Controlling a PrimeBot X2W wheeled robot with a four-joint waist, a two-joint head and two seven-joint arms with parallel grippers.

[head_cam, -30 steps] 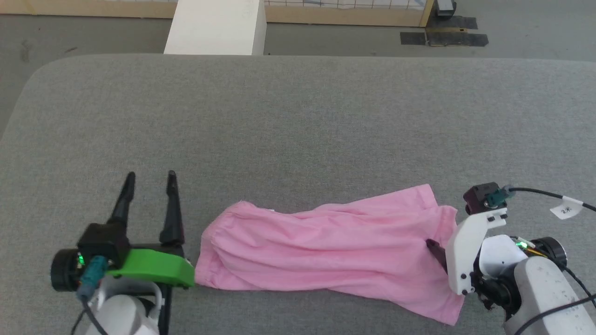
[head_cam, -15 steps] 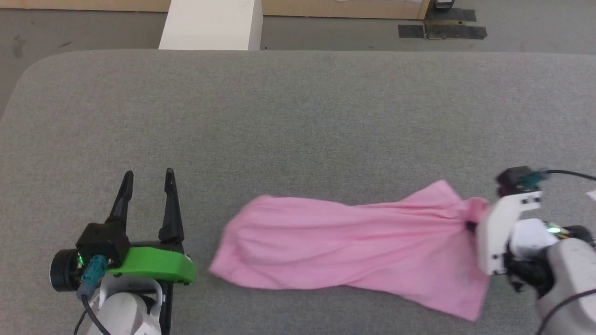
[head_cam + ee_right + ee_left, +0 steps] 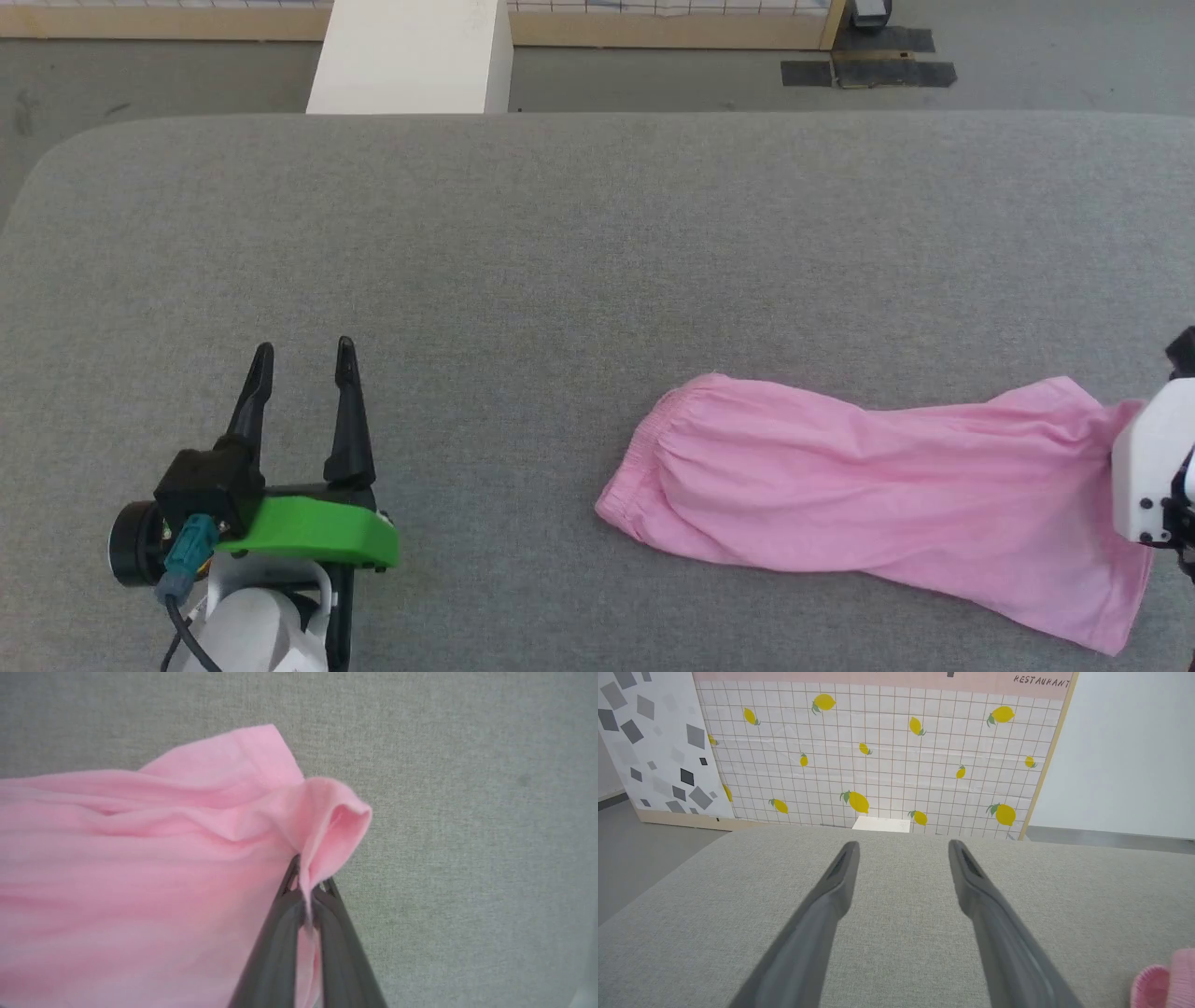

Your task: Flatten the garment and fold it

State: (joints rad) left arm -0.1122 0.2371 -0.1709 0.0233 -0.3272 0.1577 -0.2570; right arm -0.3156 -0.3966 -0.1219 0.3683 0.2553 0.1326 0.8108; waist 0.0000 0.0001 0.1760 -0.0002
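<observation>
Well, L tool (image 3: 304,345) gapes wide over worktop (image 3: 560,261) at lower left; garment (image 3: 868,495) lies stretched out twd the right, hem (image 3: 644,457) leftward, right corner pinched in clamped R tool (image 3: 306,884)

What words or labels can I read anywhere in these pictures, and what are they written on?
"RESTAURANT": on the pink strip topping the lemon-patterned wall panel, left wrist view.
A dark mark on that strip, cut by the picture's edge: unreadable.
The garment and the grey surface show no writing.
</observation>
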